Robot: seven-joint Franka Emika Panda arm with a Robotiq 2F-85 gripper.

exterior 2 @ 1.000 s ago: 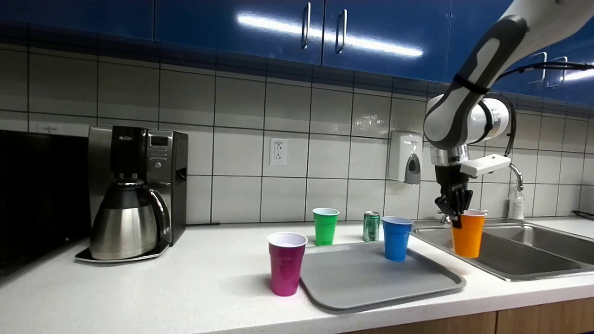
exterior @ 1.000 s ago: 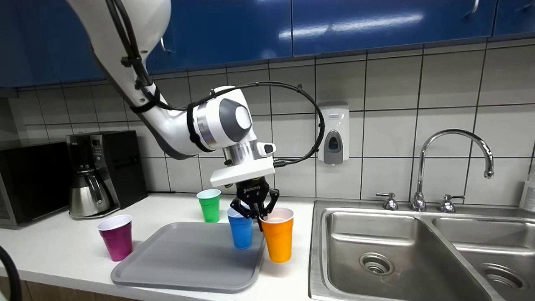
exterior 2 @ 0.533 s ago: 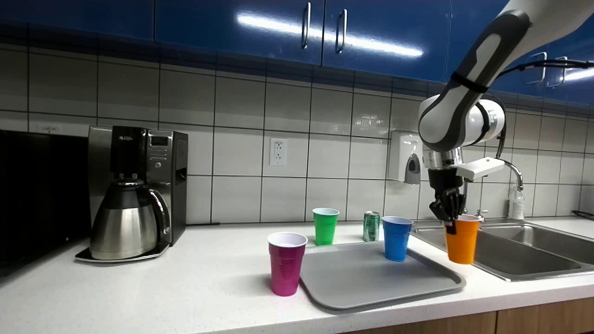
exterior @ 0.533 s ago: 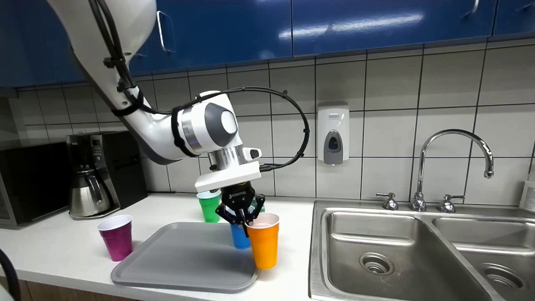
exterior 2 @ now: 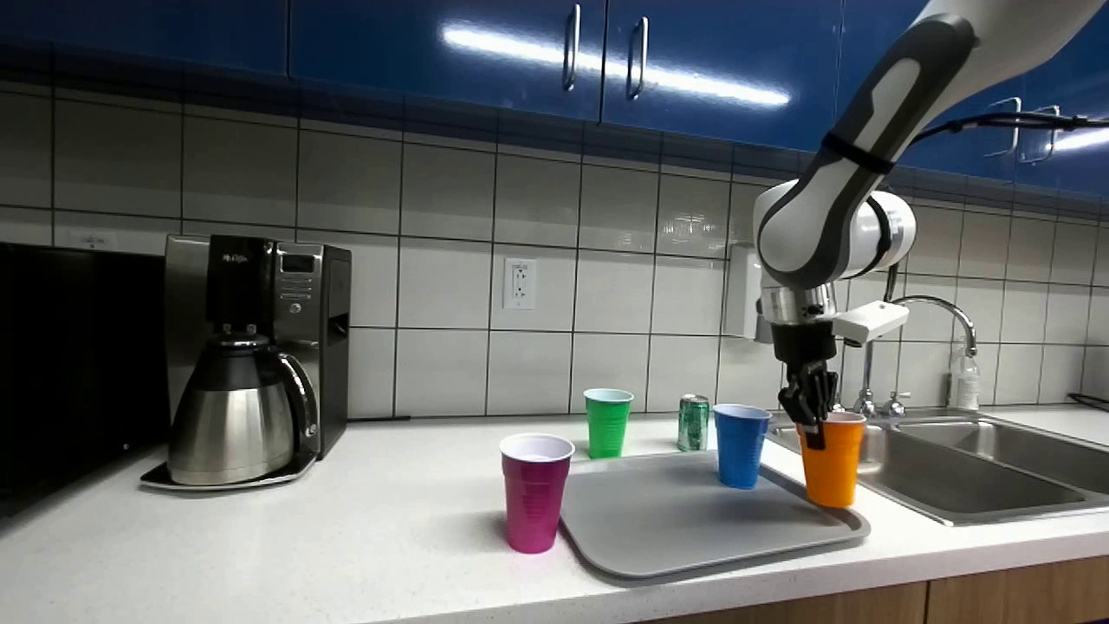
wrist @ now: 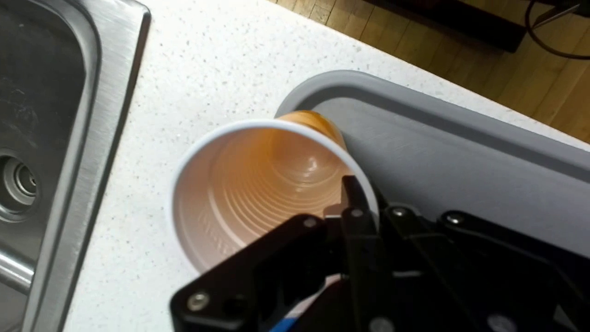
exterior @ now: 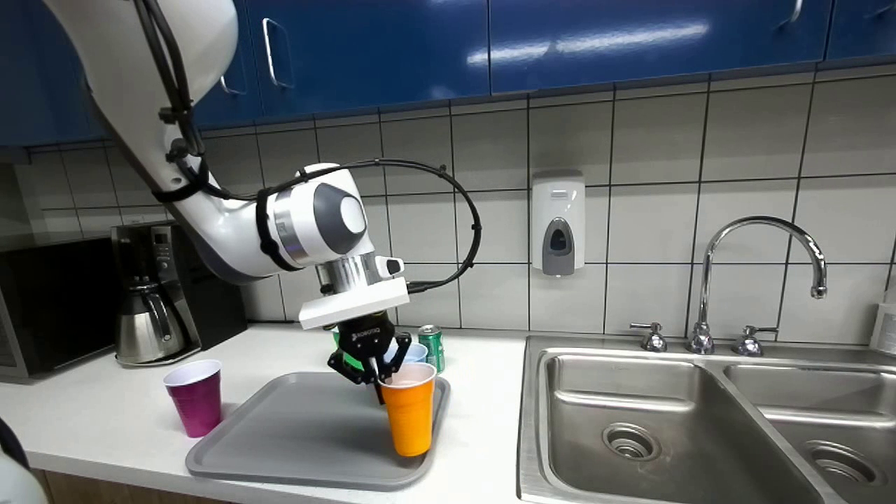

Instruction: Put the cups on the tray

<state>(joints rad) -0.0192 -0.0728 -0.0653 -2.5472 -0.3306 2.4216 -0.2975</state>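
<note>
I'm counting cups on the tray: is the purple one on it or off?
Off. In both exterior views the purple cup stands upright directly on the white counter, just beside the tray.

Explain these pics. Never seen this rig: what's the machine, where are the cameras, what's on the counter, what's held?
The machine is a single white robot arm ending in a black two-fingered hand. Two views come from cameras outside the robot, facing the counter from different places. The third comes from the robot's wrist, looking down into the orange cup.

That cup is what's held: the hand pinches one side of its rim, over a corner of the grey tray. I can't tell whether its base touches.

The blue cup stands on the tray. Off the tray stand the purple cup, the green cup and a green drinks can. There's also a coffee maker with a steel pot, and a built-in sink.
</note>
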